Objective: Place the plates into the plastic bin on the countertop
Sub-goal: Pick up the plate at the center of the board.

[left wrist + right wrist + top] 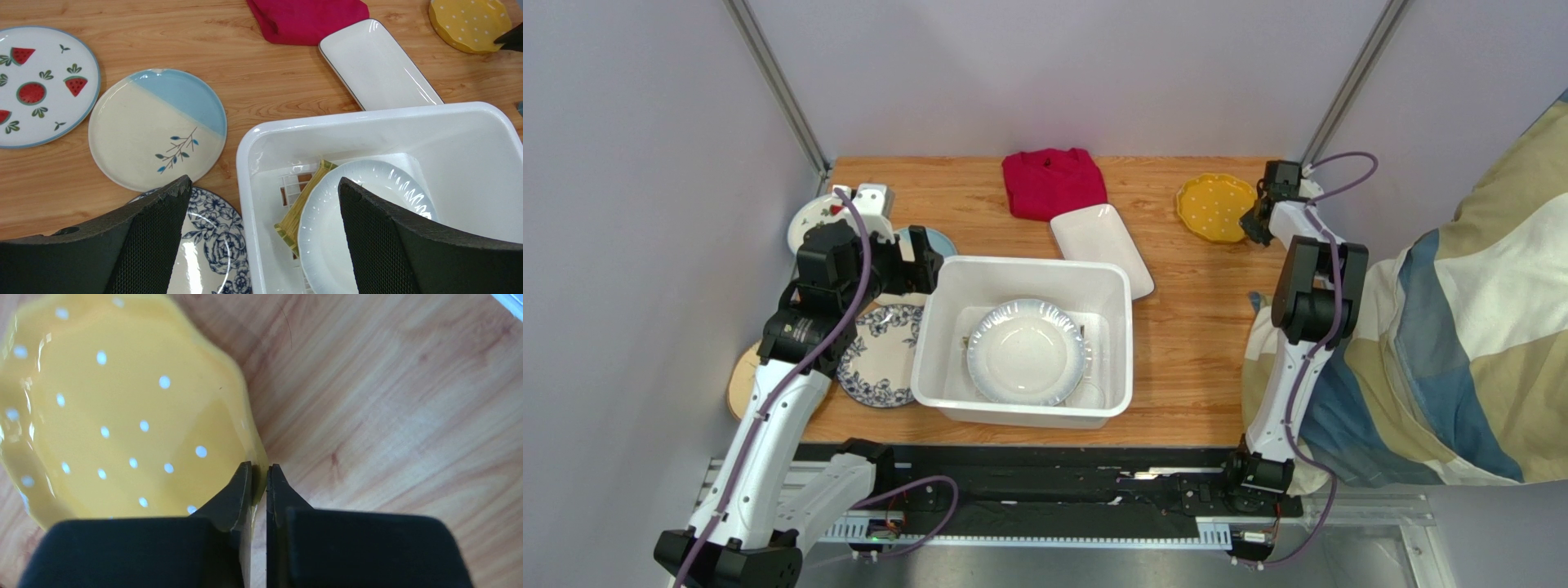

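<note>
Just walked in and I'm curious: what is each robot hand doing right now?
Left gripper: open, holding nothing.
Right gripper: closed on the rim of the yellow plate.

On the table [1192, 349] the bin [1036, 261] sits central, a plate [1026, 353] in it atop perhaps another. A cloth [1053, 180] and dish [1102, 248] lie behind; more plates [156, 128] left (an outlying plate [1215, 208] far right).
</note>
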`<state>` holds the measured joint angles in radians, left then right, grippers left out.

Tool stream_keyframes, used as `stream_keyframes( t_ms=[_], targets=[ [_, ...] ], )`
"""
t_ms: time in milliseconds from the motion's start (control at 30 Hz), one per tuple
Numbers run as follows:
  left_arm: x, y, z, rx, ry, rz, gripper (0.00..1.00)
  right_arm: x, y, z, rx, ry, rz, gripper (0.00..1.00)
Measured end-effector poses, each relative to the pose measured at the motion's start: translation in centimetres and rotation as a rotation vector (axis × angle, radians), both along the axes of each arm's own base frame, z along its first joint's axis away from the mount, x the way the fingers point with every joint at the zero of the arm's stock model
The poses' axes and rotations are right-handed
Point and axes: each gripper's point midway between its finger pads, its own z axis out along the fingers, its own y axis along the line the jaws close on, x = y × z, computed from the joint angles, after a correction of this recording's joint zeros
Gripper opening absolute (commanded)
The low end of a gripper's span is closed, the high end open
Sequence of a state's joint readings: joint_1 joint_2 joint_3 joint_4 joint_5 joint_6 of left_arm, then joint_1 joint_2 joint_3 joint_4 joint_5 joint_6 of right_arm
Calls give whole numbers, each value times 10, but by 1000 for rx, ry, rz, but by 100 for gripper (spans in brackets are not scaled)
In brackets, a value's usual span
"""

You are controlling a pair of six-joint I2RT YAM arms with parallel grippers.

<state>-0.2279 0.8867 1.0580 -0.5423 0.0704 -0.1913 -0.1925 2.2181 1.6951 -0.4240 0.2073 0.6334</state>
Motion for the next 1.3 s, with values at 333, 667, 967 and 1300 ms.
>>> stream_keyframes(
  t_ms=[333, 667, 967, 1300],
  targets=[
    [0, 0, 0, 0, 0, 0, 93, 6, -2, 2, 38, -39, -1, 0],
    [0, 0, 1, -1, -2, 0, 93, -6, 13, 30, 82, -66, 53, 0],
    [-4, 1, 6, -5, -20, 0, 93, -26, 31, 73, 118, -96, 130, 0],
    [-7, 1, 10, -9, -36, -2, 93, -56, 53, 111, 172, -163, 188, 0]
  ],
)
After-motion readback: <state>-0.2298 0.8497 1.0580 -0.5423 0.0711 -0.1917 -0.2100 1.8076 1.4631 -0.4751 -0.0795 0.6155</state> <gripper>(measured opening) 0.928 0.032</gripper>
